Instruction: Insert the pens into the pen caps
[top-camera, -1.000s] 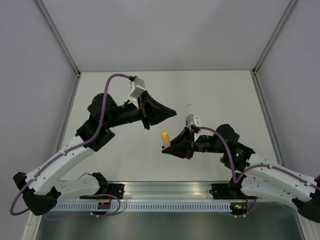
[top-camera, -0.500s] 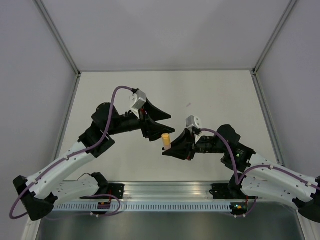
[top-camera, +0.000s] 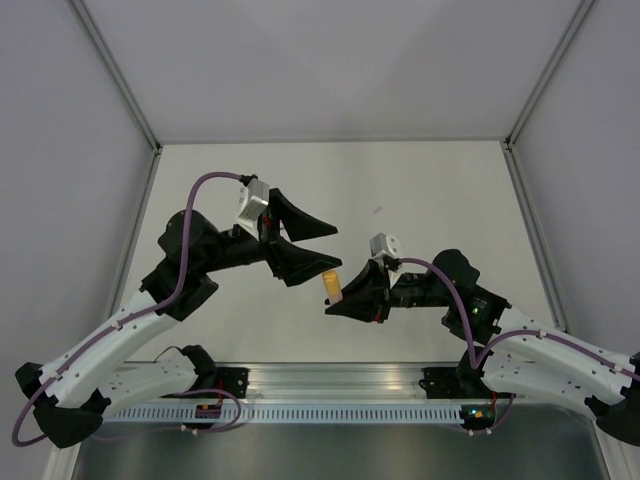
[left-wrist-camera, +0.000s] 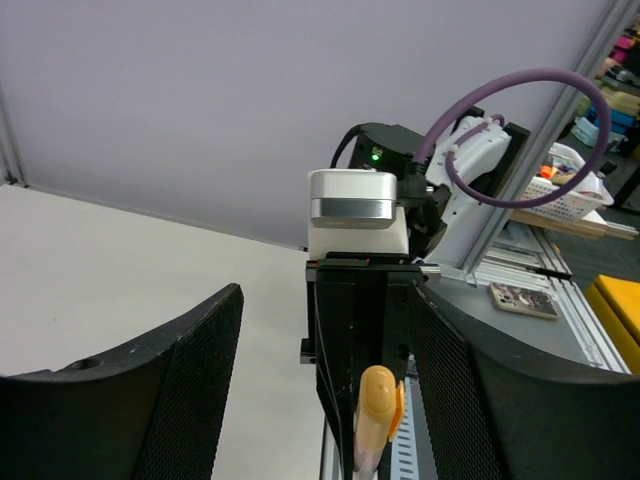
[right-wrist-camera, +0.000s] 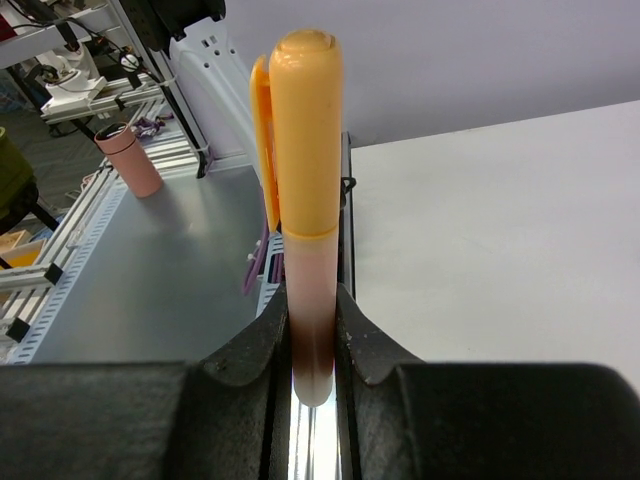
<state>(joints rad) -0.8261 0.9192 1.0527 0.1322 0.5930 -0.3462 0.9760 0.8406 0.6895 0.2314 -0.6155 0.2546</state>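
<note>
The right gripper (right-wrist-camera: 312, 352) is clamped on the pink marker (right-wrist-camera: 308, 300), which stands up with the orange cap (right-wrist-camera: 303, 130) on top. The left gripper (top-camera: 333, 248), jaws wide apart, sits at 12 o'clock from the cap. It should move in and close on the cap, without bumping it.

We see soft, even light from above: no hard glare on the pale table (top-camera: 430, 190), and only faint shadows under the arms (top-camera: 130, 320). The overhead view is sharp throughout, though the wall edges lean outward towards the corners. In the right wrist view the orange marker (right-wrist-camera: 305, 150) is crisp, with a mild sheen down its side, while the shelves (right-wrist-camera: 80, 90) behind it blur. In the left wrist view the left gripper (left-wrist-camera: 325, 290) shows its near fingers (left-wrist-camera: 150, 400) dark and slightly soft, and the far right background is bright.
</note>
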